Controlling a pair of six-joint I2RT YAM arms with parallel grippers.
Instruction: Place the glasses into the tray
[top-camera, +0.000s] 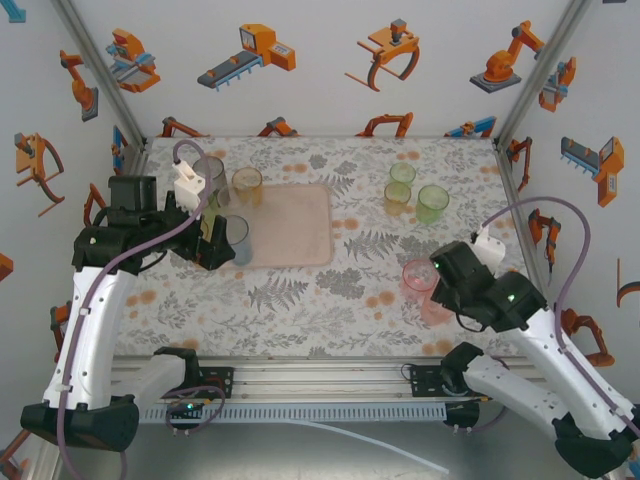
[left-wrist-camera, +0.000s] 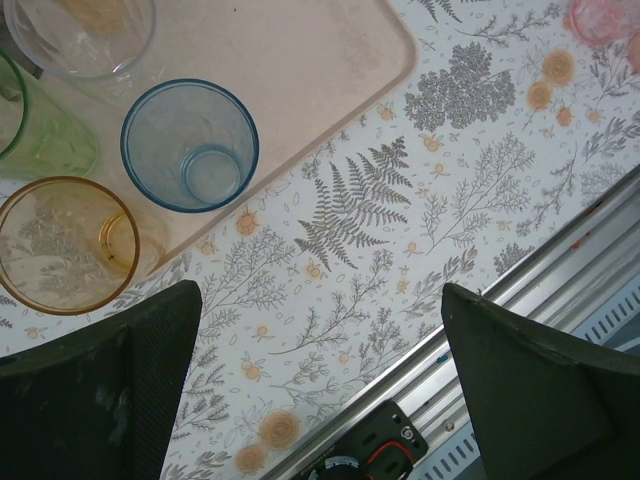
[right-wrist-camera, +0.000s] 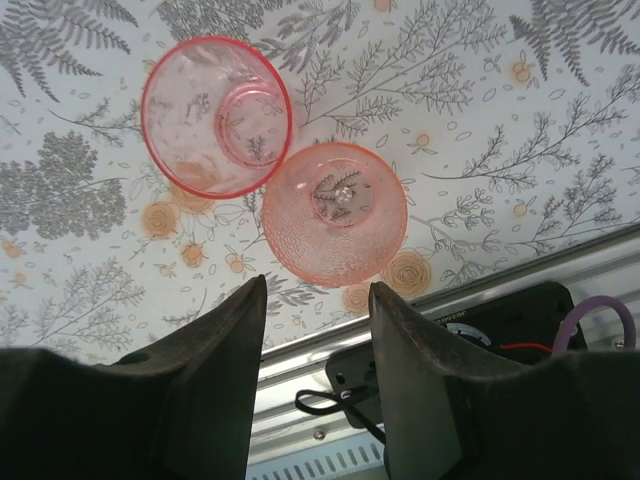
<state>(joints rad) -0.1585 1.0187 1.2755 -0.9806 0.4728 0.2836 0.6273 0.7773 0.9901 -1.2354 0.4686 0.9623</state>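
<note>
The right gripper (right-wrist-camera: 318, 295), half-spread and empty, sits just short of two pink glasses (right-wrist-camera: 215, 115), lower right in the top view; its wrist view shows one base-up. The left gripper (left-wrist-camera: 320, 340), wide and empty, hangs over bare tabletop (left-wrist-camera: 400, 200) off the tray (left-wrist-camera: 300, 60) corner; five glasses (left-wrist-camera: 190, 145) crowd that left edge, and three (top-camera: 432, 203) stand upper right.

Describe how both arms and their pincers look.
The left arm and right arm have glossy white shells, black joints and a mauve cable looping along each. Green lights glow on the right wrist. The left pincer and right pincer have broad, black, wedge-shaped fingers.
</note>
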